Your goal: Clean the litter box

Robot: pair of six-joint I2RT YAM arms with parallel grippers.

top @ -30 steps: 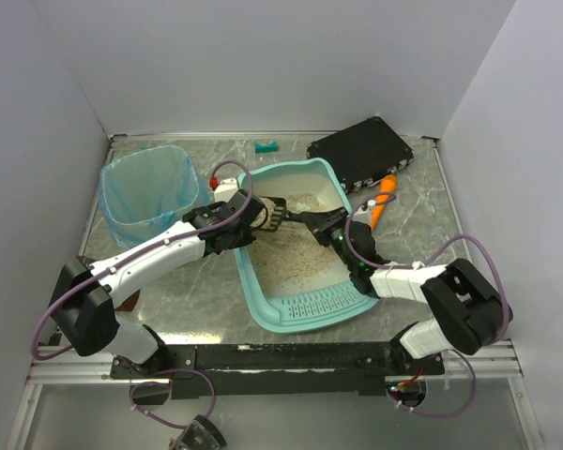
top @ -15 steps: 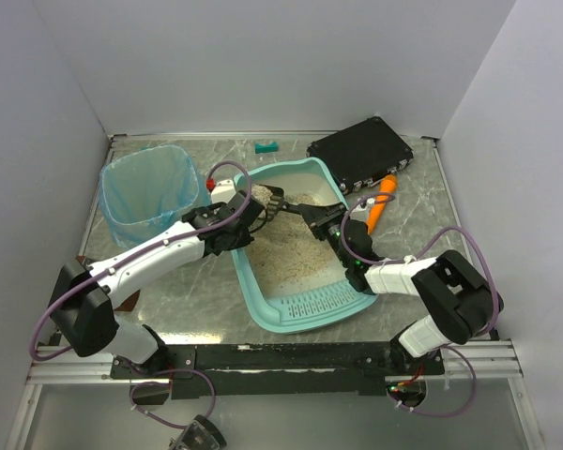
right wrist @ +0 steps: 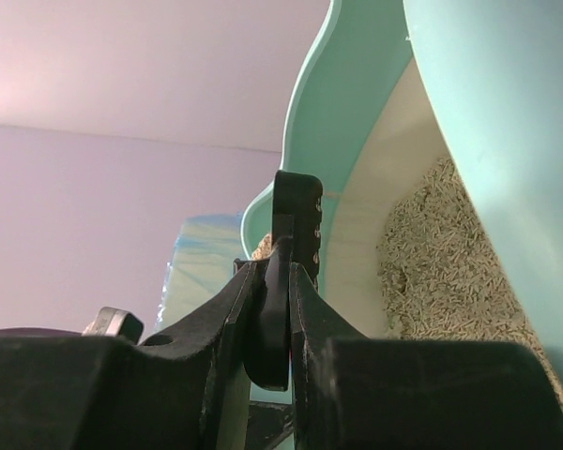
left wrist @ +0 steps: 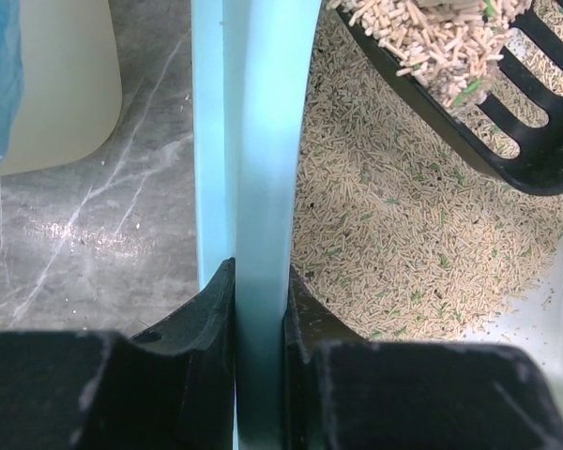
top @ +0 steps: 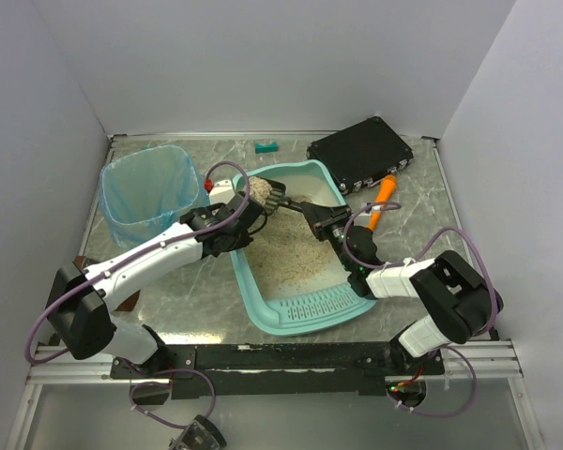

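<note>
From where I stand, the grey marbled table (top: 202,305) carries everything. The biggest thing on it is the rounded-rectangular teal plastic litter box (top: 321,304) with its cream inner wall. It lies in the middle between the two arms, its long axis running from the ribbed slotted lip at the near end away toward the back wall, and beige pellet litter is spread over its floor. Off to its left stands a white bin (top: 148,202) lined with a blue bag, mouth open, and behind the box to the right sits a flat black case (top: 360,151). The left gripper (top: 244,225) is clamped over the box's left wall, one finger outside and one inside, as its own wrist view shows plainly (left wrist: 260,309). The right gripper (top: 328,222) is squeezed tight on the handle of a black slotted plastic scoop (top: 263,195), whose head hangs over the far left corner of the box, heaped with pellets. What the coming move turns on, I'd say, is that the bin lies to the left of the loaded scoop, across the box wall and just past the left gripper. The scoop's long axis points from the right gripper toward that side. The left arm is nearer the bin but is busy steadying the box, so the right arm would have to reach across it. Smaller bits: an orange carrot-shaped toy (top: 385,199) beside the case and a small teal piece (top: 266,147) near the back edge.
</note>
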